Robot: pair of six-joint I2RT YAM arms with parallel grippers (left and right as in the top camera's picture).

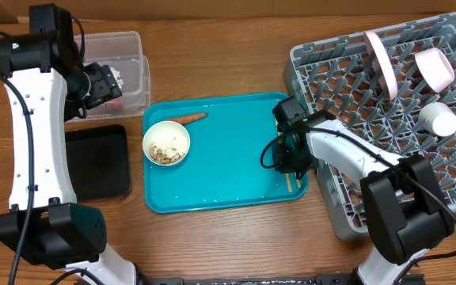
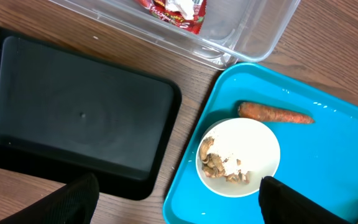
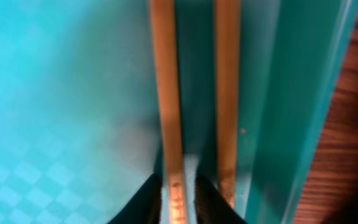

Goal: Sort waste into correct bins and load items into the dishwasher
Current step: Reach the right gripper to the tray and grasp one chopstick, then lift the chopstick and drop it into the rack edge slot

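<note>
At 4 o'clock on the teal tray point(image 1: 228, 170), seen from overhead, my right gripper point(image 1: 292, 162) points down on the chopsticks point(image 1: 290, 184) beside the rim, and my arm is bent back from the dish rack point(image 1: 347, 214). My left gripper point(image 1: 101, 83) hovers at 10 o'clock, over the clear tub point(image 1: 129, 47).

From the left wrist, its fingers point(image 2: 73, 199) stand wide and empty, with the white bowl point(image 2: 241, 155) of scraps at 5 o'clock.

From the right wrist, my fingertips point(image 3: 145, 205) pinch narrow around the inner chopstick point(image 3: 165, 93) only. The outer chopstick point(image 3: 227, 93) lies outside, at 3 o'clock. I think it may be left behind, or the single thin stick may turn and slip when lifted.
</note>
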